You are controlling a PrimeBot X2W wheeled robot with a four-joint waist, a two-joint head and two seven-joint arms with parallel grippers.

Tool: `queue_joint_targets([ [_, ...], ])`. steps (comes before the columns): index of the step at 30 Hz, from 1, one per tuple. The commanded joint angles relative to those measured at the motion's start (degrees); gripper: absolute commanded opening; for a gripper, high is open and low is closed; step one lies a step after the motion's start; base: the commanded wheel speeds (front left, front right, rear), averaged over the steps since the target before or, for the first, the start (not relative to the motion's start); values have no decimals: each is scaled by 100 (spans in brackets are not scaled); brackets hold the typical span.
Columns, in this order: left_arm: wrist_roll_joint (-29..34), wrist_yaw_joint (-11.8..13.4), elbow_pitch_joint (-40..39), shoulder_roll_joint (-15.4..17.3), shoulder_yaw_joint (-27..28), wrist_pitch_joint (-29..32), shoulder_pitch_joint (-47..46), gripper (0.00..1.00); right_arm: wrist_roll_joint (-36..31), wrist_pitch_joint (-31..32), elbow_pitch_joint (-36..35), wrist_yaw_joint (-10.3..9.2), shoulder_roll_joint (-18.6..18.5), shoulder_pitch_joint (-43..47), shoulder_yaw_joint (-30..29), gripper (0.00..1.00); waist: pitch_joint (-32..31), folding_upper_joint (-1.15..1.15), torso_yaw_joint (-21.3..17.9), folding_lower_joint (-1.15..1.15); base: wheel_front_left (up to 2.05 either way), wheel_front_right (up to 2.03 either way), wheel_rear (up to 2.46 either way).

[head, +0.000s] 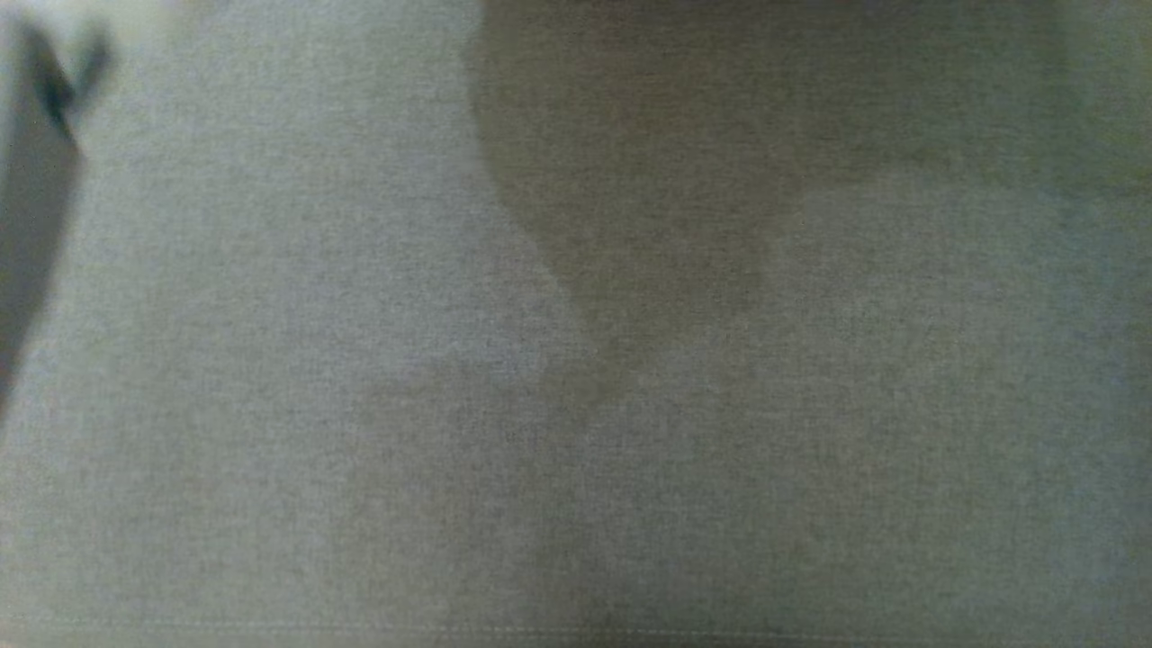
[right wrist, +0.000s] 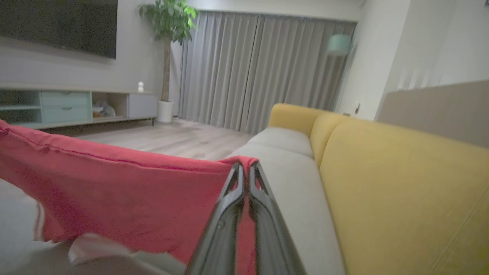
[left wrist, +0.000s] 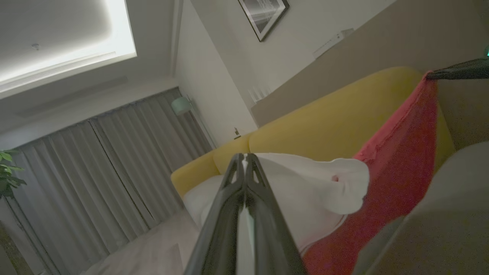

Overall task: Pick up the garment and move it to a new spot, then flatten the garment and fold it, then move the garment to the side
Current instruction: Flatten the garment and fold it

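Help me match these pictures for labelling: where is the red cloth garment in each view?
Head view: blurred grey cloth close up; possibly the garment, cannot tell.
Left wrist view: red cloth garment at right, hung from the right gripper, upper right.
Right wrist view: garment lower left to centre, edge pinched in the right gripper's shut jaws.
Shared landmark: yellow sofa back, in both wrist views.

Premises: a home living room. From my wrists I record a yellow sofa (right wrist: 382,183) with pale grey seat cushions, full-length grey curtains (right wrist: 259,68), a wall-mounted television (right wrist: 57,26) above a low media cabinet (right wrist: 65,105), a tall potted plant (right wrist: 168,23), a floor lamp (right wrist: 339,44) with a pale green shade, a framed picture (left wrist: 263,15), wood-plank flooring (right wrist: 172,137) and a lit ceiling cove (left wrist: 76,34).
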Motion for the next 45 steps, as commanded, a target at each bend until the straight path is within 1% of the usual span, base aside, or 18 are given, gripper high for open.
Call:
queue_joint_targets([
  [1,-50,-18,-388,465,154,-5,317,0,78,-88,-94,37,-223,386,73,0,-22,0,33,-3,0,0,0],
  [4,-128,-25,-914,690,110,-5,1319,0,217,-141,-118,37,-319,1022,222,0,-189,0,45,-3,0,0,0],
  [8,-152,-3,-1445,927,-24,-5,2749,0,378,-170,-264,37,-382,2126,234,0,-507,0,10,-3,0,0,0],
  [12,-191,149,-1721,1157,-301,-6,4142,0,401,-174,-551,37,-328,3389,-76,0,-837,0,-69,-3,0,0,0],
  [15,-365,274,-1833,1278,-530,57,5062,0,287,-175,-786,37,-220,4365,-369,0,-1070,0,-133,-3,0,0,0],
  [19,-651,352,-2031,1369,-842,293,6002,0,125,-175,-1084,37,-90,5551,-695,0,-1330,0,-171,-3,0,0,0],
  [23,-999,369,-2332,1483,-982,614,6512,0,26,-176,-1381,37,35,6392,-969,0,-1409,0,-201,-3,0,0,0],
  [27,-1070,437,-2504,1571,-872,660,6487,0,-26,-176,-1548,37,123,6676,-1122,0,-1409,0,-223,-3,0,0,0],
  [31,-1015,447,-2587,1577,-683,676,6062,0,-13,-130,-1564,37,156,6539,-1241,0,-1282,0,-241,-3,0,0,0],
  [35,-910,339,-2488,1511,-503,692,5331,0,-2,45,-1509,37,217,6100,-1271,0,-1043,0,-256,-3,0,0,0],
  [39,-756,180,-2176,1439,-412,738,4427,0,36,188,-1325,37,246,5539,-1215,0,-744,0,-265,-3,0,0,0],
  [45,-605,23,-1495,1227,-513,677,3191,0,9,347,-974,37,260,4636,-916,0,-273,0,-305,-3,0,0,0],
])
